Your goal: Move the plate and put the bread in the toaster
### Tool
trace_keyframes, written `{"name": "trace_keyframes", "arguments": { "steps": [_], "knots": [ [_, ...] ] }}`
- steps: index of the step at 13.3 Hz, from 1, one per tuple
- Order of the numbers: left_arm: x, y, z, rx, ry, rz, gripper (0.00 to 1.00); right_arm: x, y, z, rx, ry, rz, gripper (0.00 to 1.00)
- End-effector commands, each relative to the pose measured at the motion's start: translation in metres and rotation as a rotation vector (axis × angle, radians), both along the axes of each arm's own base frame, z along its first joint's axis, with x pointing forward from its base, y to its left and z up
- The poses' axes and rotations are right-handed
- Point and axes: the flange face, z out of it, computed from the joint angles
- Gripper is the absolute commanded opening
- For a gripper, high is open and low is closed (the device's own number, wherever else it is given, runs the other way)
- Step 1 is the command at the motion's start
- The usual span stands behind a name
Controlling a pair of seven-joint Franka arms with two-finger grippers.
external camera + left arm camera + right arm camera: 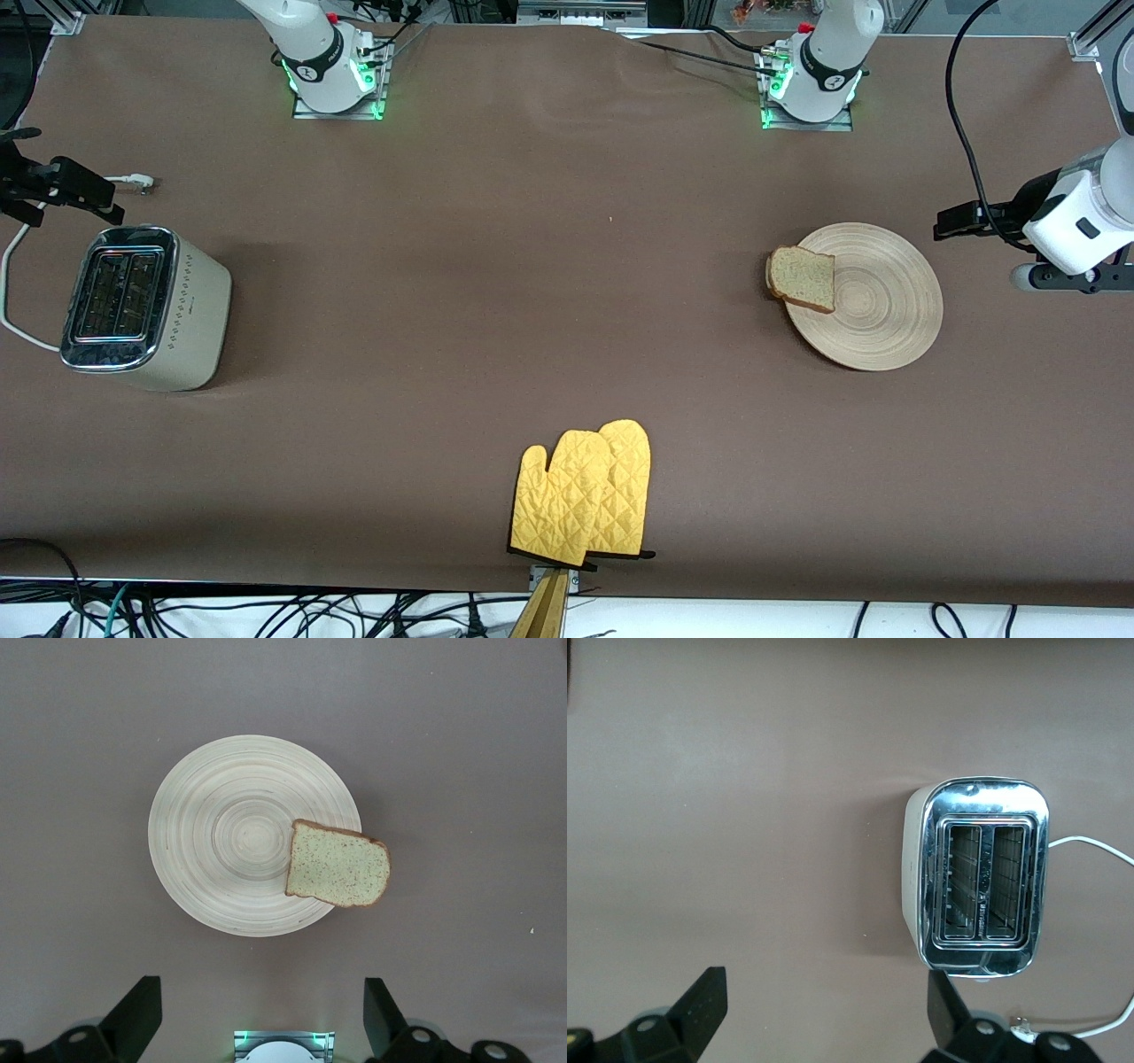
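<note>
The pale wood plate lies toward the left arm's end of the table. The bread lies flat on its rim and overhangs the edge that faces the right arm's end. The cream toaster stands at the right arm's end with both slots empty. My left gripper hangs high over the plate's end of the table, open and empty. Its wrist view shows the gripper, the plate and the bread. My right gripper hangs high beside the toaster, open and empty. Its wrist view shows the gripper and the toaster.
A pair of yellow oven mitts lies at the table edge nearest the front camera, in the middle. The toaster's white cord loops off toward the right arm's end of the table; it also shows in the right wrist view.
</note>
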Motion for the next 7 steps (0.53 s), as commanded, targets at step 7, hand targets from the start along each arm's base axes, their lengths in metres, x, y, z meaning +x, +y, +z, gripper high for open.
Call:
{"name": "trace_keyframes", "arguments": {
  "steps": [7],
  "knots": [
    [0.0026,-0.0031,0.0055,-0.010,0.009,0.013,1.00,-0.0090,-0.0018,0.0039,-0.003,-0.007,0.009,1.00]
  ]
}}
